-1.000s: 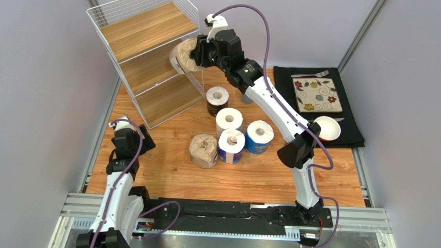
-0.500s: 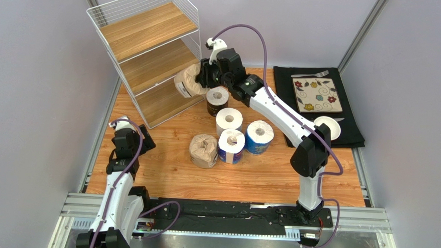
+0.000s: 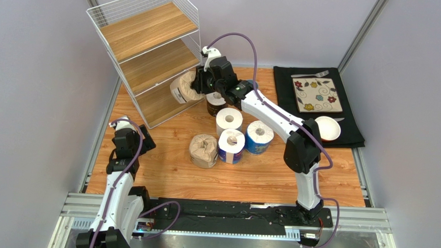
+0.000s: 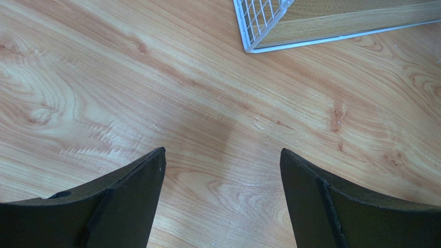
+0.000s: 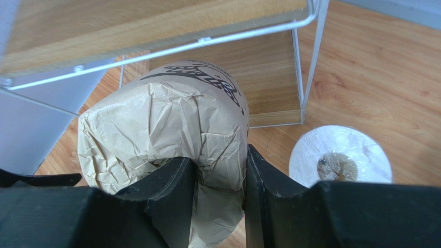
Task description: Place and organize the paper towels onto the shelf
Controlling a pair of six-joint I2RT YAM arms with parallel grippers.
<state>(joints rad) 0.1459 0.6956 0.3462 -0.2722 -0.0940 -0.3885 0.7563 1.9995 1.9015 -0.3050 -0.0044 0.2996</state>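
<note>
My right gripper (image 3: 195,84) is shut on a brown paper-wrapped roll (image 3: 183,88), pinching its crumpled end (image 5: 165,134), and holds it at the open front of the white wire shelf (image 3: 148,50), level with the bottom tier (image 5: 269,82). On the table stand the dark-wrapped roll (image 3: 216,103), the plain white roll (image 3: 229,120), two blue-wrapped rolls (image 3: 231,146) (image 3: 259,136) and the other brown roll (image 3: 203,150). My left gripper (image 4: 222,160) is open and empty over bare table near the shelf's corner (image 4: 253,31).
A black mat (image 3: 349,120) at the right holds a floral plate (image 3: 316,94), a white bowl (image 3: 327,128) and cutlery. The shelf's wire posts (image 5: 310,62) stand close beside the held roll. Grey walls enclose the table.
My right arm has lowered the brown roll from beside the middle tier down and left to the front of the bottom tier. The left arm has not moved.
</note>
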